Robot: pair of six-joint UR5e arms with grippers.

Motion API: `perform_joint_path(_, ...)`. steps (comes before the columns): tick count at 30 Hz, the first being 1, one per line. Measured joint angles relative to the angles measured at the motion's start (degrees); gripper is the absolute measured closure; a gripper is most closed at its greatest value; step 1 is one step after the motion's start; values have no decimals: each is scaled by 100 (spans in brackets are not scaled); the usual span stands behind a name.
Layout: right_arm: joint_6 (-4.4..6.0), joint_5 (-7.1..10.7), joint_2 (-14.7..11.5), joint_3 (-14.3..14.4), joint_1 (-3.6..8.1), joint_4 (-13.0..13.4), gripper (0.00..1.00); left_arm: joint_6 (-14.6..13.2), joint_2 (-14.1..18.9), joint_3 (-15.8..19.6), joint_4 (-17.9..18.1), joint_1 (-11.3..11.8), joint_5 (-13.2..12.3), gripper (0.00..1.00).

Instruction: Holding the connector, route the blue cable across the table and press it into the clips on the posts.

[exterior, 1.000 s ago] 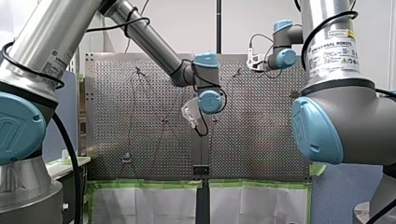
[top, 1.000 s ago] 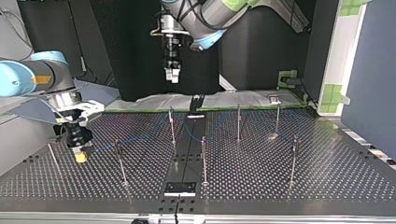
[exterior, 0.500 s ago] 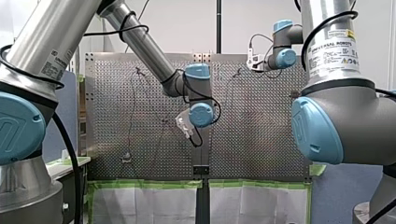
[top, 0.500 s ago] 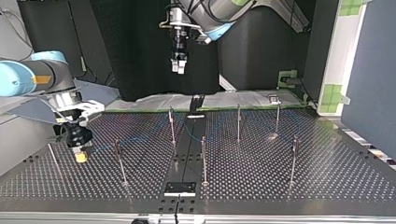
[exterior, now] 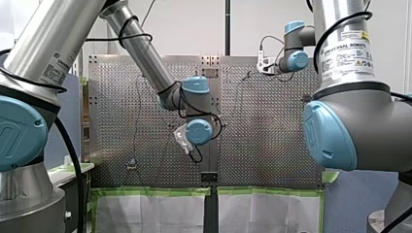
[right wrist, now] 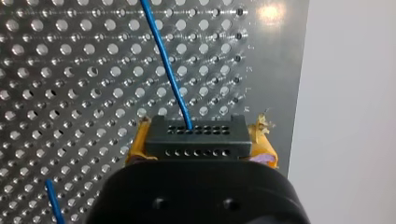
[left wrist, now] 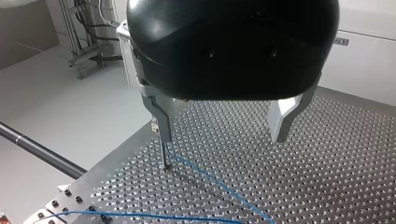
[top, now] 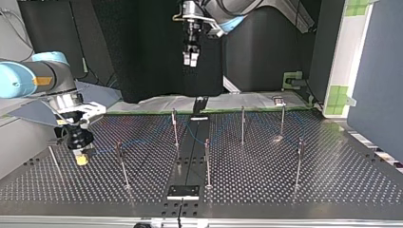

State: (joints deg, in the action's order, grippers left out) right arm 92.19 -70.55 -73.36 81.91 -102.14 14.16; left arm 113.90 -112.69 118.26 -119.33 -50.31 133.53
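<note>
We see the blue cable [right wrist: 168, 70] as a thin, smooth, bright strand that enters the middle of a row of small holes in the connector [right wrist: 195, 137], a black, blocky piece with two rows of round holes across its face. Our right tool [right wrist: 198, 145] is clamped on that connector, its frayed yellow pads [right wrist: 139, 148] pressed against the connector's two short ends. In the top view the same tool [top: 81, 159] holds the connector low, just above the surface [top: 266, 175]. From the connector the cable runs out over the shiny perforated metal. A second short stretch beside the tool's black body is cut off at the edge of the view. Our left tool [left wrist: 222, 128] hangs well apart from the connector and much higher. Its angular metal fingers [left wrist: 160, 114] are spread wide with nothing between them. Beneath it, far from the connector, the cable lies in slack lines, one of them reaching the foot of a thin post [left wrist: 163, 158]. One finger partly hides that post, and we cannot tell whether the two touch. In the top view slim upright posts [top: 207, 161] stand beyond the connector, toward the middle of the surface. There the cable is only a faint blue trace, and the clips are too small to make out. In the front view we cannot make out the connector.
</note>
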Motion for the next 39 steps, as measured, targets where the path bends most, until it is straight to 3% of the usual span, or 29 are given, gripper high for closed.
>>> perform_joint_path(9,0,-168,0,4,12,0,100,0,0,432,432,0,-7,0)
perform_joint_path(19,-3,-216,0,5,8,-2,100,0,1,925,925,1,-8,0)
perform_joint_path(26,-50,-410,0,24,-23,-8,100,0,-1,1297,1272,2,-8,0)
perform_joint_path(32,-121,-572,0,52,-35,-14,100,0,0,1582,1336,1,-8,0)
perform_joint_path(39,-169,-607,0,57,-38,-17,100,0,5,1786,1341,2,-8,0)
